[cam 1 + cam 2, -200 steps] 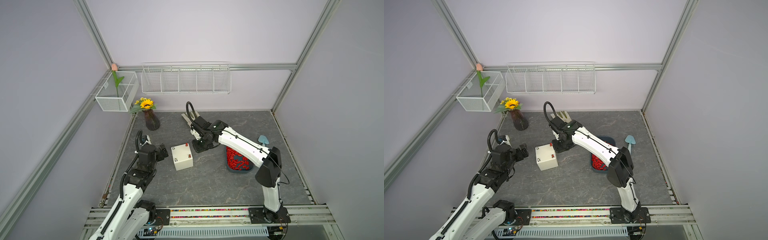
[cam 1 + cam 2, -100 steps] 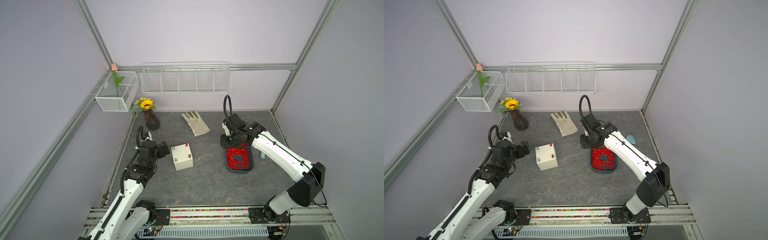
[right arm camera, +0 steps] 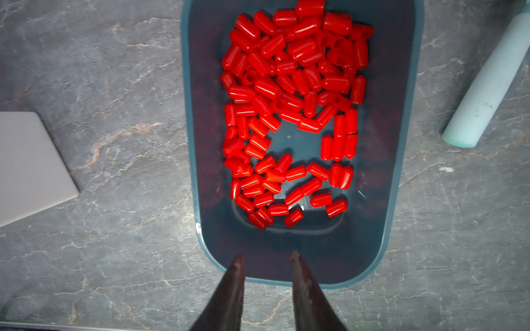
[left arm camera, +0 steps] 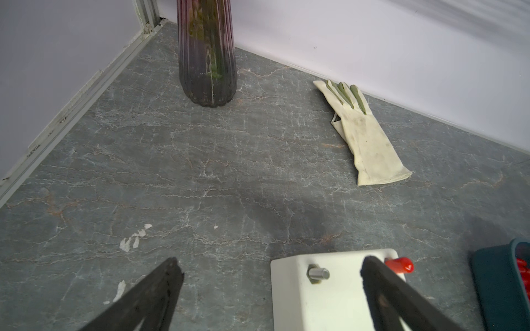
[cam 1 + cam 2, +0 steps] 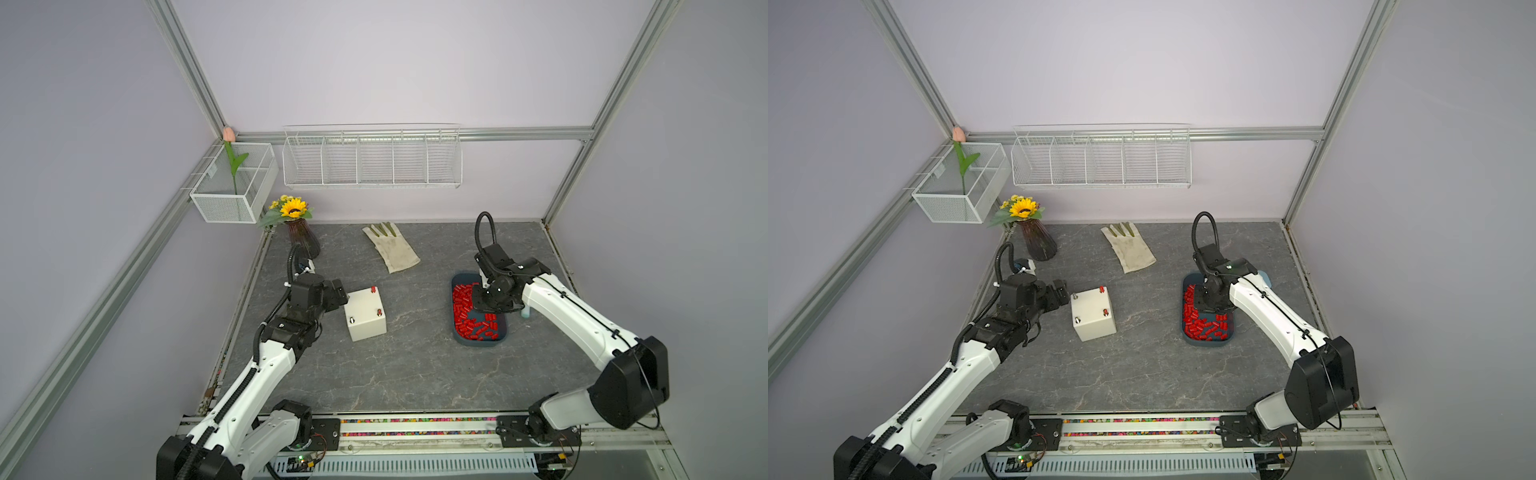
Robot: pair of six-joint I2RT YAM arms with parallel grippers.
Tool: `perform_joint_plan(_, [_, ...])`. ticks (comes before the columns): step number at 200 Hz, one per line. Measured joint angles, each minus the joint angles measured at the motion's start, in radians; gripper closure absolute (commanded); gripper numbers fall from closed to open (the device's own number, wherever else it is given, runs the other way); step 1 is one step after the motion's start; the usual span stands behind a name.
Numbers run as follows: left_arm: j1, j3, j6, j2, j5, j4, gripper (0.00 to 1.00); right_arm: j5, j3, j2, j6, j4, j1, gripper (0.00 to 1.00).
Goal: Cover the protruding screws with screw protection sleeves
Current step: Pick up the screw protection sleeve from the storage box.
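R wrist cam: right gripper point(image 3: 266, 255) tips a little apart, nothing btwn, over near rim of rounded teal plastic tray point(image 3: 407, 143). Just ahead, glossy red cylindrical sleeves point(image 3: 286, 86) heaped inside. Further off, beside tray, a matte pale blue-green shovel handle, mostly hidden by the arm in both top views. L wrist cam: left gripper point(image 4: 271, 260) spread wide, empty. Right ahead, smooth cream box point(image 4: 329, 301) w/ one bare silver screw point(image 4: 318, 273) & one red-capped screw point(image 4: 400, 265). In a top view the box top point(image 5: 1092, 305) shows all four corners: two capped, two bare. Beyond: soiled cloth glove point(image 4: 370, 143), then ribbed purple glass vase point(image 4: 206, 57).
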Motion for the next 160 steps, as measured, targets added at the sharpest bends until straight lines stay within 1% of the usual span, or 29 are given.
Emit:
perform_joint_plan(50, [-0.005, 0.007, 0.0, 0.003, -0.023, 0.006, 0.01, -0.066, -0.029, 0.044, 0.008, 0.075, -0.063, 0.73])
perform_joint_plan(121, [-0.005, 0.007, 0.0, 0.011, -0.047, 0.006, 0.01, -0.091, 0.001, 0.185, -0.036, 0.098, -0.065, 0.8])
perform_joint_plan(160, [-0.005, 0.007, 0.001, 0.018, -0.054, 0.006, 0.01, -0.09, 0.063, 0.259, -0.077, 0.101, -0.065, 0.82])
